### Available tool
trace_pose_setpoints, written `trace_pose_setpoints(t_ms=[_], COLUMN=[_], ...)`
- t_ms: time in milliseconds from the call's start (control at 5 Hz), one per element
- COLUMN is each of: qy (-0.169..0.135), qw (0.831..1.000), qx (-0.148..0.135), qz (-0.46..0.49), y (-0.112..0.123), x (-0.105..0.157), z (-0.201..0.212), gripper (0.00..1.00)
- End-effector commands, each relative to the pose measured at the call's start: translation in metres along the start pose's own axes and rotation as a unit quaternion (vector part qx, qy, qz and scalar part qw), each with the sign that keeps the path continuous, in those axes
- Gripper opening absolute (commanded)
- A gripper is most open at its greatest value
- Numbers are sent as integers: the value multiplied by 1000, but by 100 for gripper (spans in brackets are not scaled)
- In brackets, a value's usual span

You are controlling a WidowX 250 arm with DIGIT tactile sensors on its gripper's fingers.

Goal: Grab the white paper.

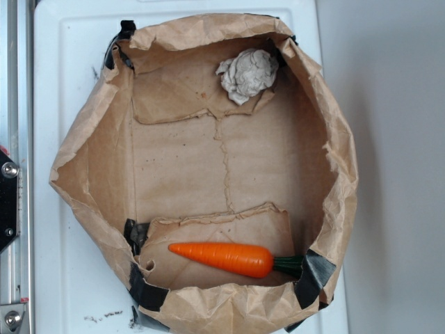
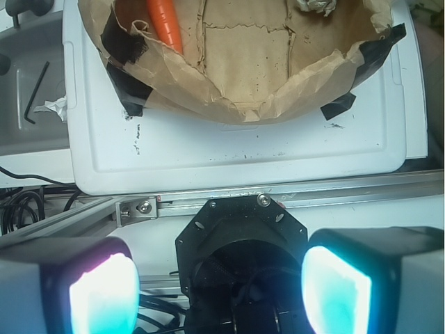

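Taking the brown paper bag point(image 1: 174, 167) as the landmark and going from left to right: at its left side the metal rail point(image 1: 10, 174) is running along the white board point(image 1: 49, 104), just beside the bag's left wall. Low in the bag, near its front wall, the orange carrot point(image 1: 222, 258) is lying on its side with the green end pointing right. The white paper point(image 1: 248, 74) is sitting in the bag's far right corner, touching the folded flap and close under the leaning wall.

In the wrist view the gripper point(image 2: 219, 289) is standing open, its two glowing pads wide apart, holding nothing, and it is hanging outside the bag, beyond the rail. From there only a small piece of the white paper point(image 2: 316, 5) is showing at the top edge.

I am judging that the main risk is the bag's wall: a finger coming down near the corner could catch the crumpled rim, push the bag, or pinch brown paper together with the wad. The light wad could also roll away. The open room is in the middle of the bag's floor, well apart from carrot and walls.
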State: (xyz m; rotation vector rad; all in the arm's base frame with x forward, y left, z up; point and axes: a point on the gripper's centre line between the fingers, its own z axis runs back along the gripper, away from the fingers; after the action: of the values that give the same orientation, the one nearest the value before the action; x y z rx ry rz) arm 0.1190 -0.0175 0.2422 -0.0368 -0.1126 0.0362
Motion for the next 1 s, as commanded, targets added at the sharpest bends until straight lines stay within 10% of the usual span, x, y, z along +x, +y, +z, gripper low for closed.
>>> trace_pose_setpoints(t_ms=[0, 400, 800], qy=[0, -33, -151], qw=[1000, 996, 963], qx=[0, 0, -99], qz=[0, 81, 200], y=[0, -15, 23], x=[0, 78, 140], z=[0, -27, -38], gripper=[100, 100, 100])
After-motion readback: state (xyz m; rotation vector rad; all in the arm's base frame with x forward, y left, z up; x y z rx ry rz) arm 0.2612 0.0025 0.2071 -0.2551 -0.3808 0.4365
